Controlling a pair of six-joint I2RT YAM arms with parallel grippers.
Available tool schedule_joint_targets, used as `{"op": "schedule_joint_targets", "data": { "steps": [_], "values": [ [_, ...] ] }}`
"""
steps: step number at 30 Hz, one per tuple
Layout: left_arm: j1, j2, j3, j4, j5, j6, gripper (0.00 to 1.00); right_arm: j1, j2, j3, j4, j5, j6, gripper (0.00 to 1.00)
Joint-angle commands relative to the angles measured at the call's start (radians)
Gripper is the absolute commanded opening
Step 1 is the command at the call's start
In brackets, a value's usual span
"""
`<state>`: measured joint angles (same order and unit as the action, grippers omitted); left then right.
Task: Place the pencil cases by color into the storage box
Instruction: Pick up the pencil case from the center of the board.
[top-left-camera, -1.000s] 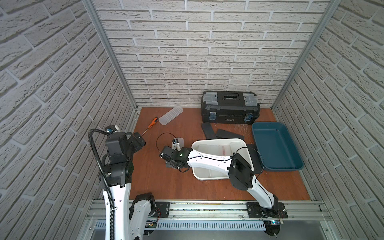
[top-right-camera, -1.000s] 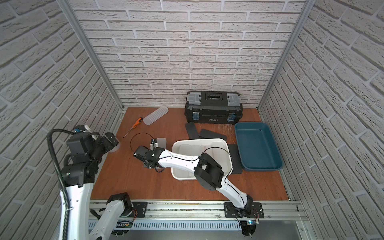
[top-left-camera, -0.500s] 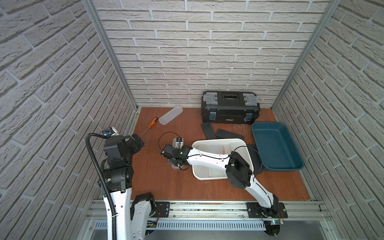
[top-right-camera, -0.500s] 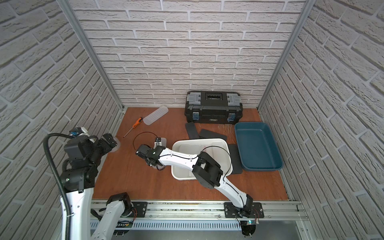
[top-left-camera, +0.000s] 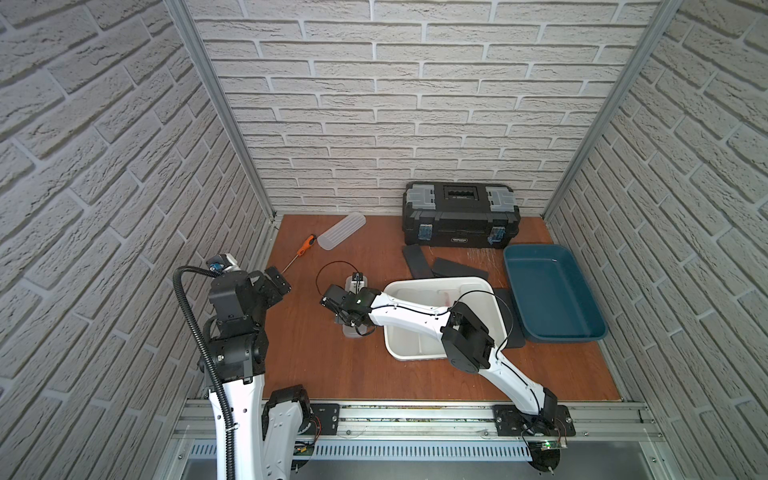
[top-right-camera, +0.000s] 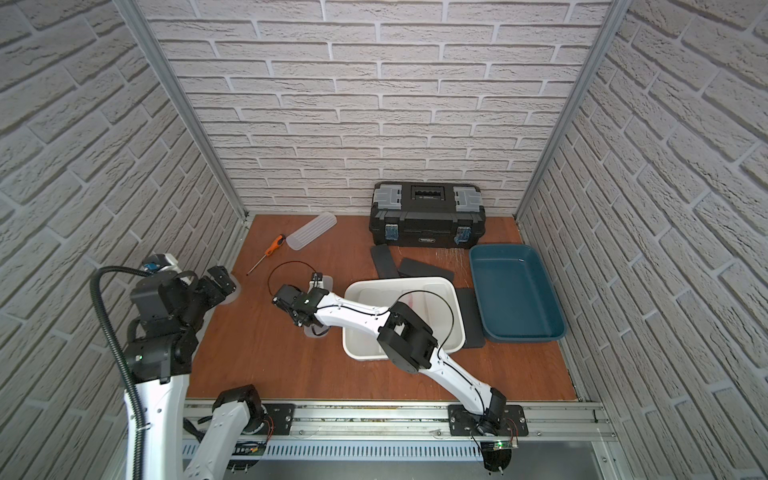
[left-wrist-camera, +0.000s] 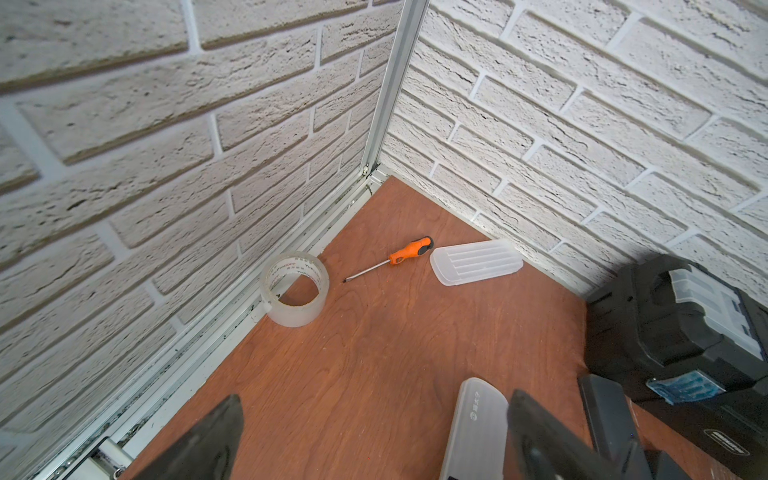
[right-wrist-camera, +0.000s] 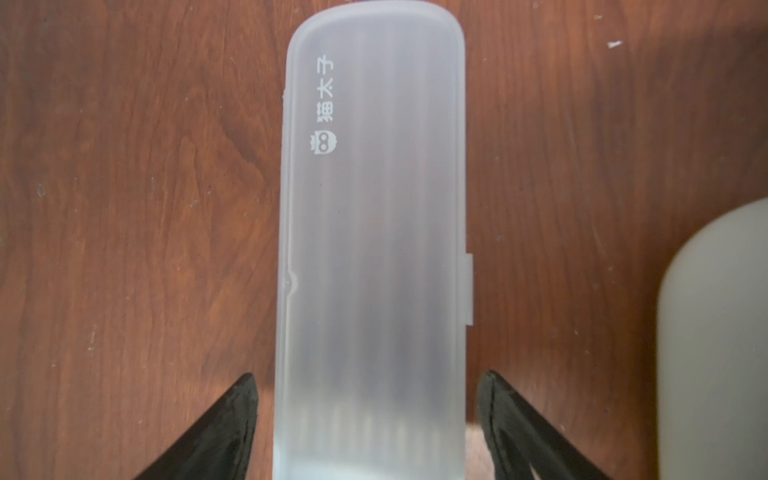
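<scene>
1. Currently the right hand (right-wrist-camera: 369, 390) is reaching low over the worktop (top-left-camera: 332, 374), and its arm is crossing above the box (top-left-camera: 436, 279).
2. Its fingers (right-wrist-camera: 232, 419) are straddling the middle of a frosted case (right-wrist-camera: 374, 232). Bare worktop is showing between each finger and the case, so the jaws are standing apart and gripping nothing.
3. That frosted case is lying flat on the worktop, logo face up, just beside the box on the side toward the left arm.
4. The left hand (left-wrist-camera: 370, 440) is hanging above the worktop near the left wall, with its jaws spread wide and holding nothing.
5. A ribbed case (top-left-camera: 341, 230) is lying near the back-left corner, just beside the screwdriver (top-left-camera: 307, 244).
6. Two black cases (top-left-camera: 417, 259) are lying close together between the box and the toolbox (top-left-camera: 459, 214).
7. A third black case (top-left-camera: 510, 320) is lying between the box and the tray (top-left-camera: 552, 291).
8. The tape roll (left-wrist-camera: 295, 289) is sitting against the left wall, near the screwdriver tip.
9. Pale shapes are showing inside the box, but they are too faint to identify.
</scene>
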<state>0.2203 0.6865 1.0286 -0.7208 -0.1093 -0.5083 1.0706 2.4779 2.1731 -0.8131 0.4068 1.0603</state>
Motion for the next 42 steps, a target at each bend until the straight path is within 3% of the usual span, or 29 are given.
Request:
{"op": "schedule_joint_targets", "data": {
  "steps": [1,9,28,42],
  "values": [
    [0.014,-0.007,-0.019,0.062,0.029,0.007,0.98,-0.003,0.015,0.028,-0.031,0.019,-0.018,0.84],
    [0.018,-0.010,-0.026,0.070,0.046,0.010,0.98,-0.003,0.097,0.120,-0.076,-0.019,-0.089,0.83],
    [0.043,-0.010,-0.042,0.087,0.086,0.001,0.98,-0.009,0.133,0.103,-0.100,-0.136,-0.126,0.76],
    [0.072,0.013,-0.022,0.091,0.108,-0.005,0.98,0.010,-0.046,0.100,-0.097,-0.003,-0.254,0.67]
  ]
}}
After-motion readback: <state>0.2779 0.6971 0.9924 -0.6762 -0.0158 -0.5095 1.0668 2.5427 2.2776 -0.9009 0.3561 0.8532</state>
